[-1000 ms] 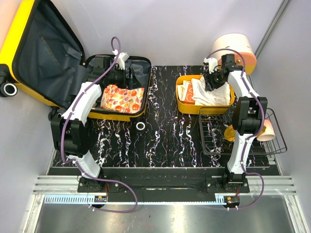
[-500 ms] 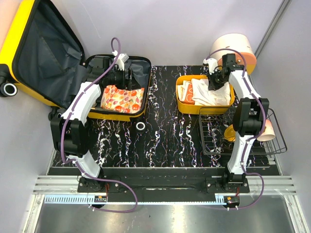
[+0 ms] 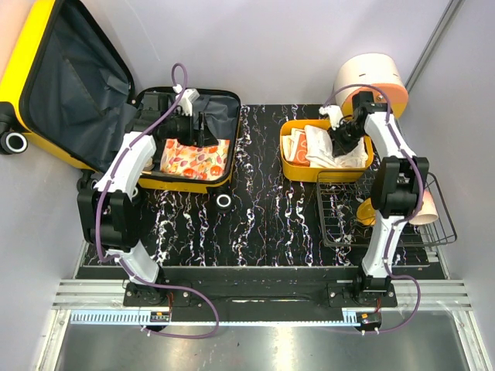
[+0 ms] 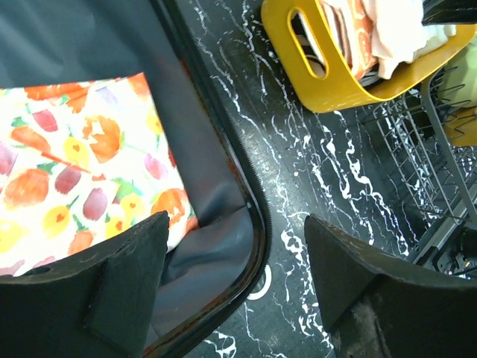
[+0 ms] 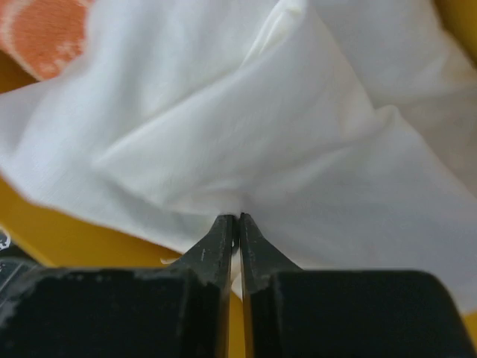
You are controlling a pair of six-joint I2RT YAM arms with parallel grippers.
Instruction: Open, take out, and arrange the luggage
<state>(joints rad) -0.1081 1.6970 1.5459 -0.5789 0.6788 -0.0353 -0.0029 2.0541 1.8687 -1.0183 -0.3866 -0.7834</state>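
Observation:
The yellow luggage lies open at the left, its lid [image 3: 46, 85] raised and its dark-lined base [image 3: 220, 116] flat on the table. A folded floral cloth [image 3: 195, 157] lies in the base and shows in the left wrist view [image 4: 82, 171]. My left gripper [image 3: 199, 127] hovers open and empty over the inside of the base. My right gripper [image 3: 340, 141] is in the small yellow basket [image 3: 290, 166], shut [image 5: 238, 220] on a fold of white cloth [image 5: 261, 127].
An orange-patterned cloth [image 3: 300, 143] also lies in the yellow basket [image 5: 74, 239]. A black wire basket [image 3: 387, 212] holding a pink cup [image 3: 425, 207] stands at the right. A peach round box [image 3: 371, 76] is at the back right. A white ring [image 3: 223, 201] shows on the suitcase's wheel.
My right gripper has shifted slightly nearer with the white cloth, which has bunched and uncovered more of the orange cloth. My left gripper has barely moved.

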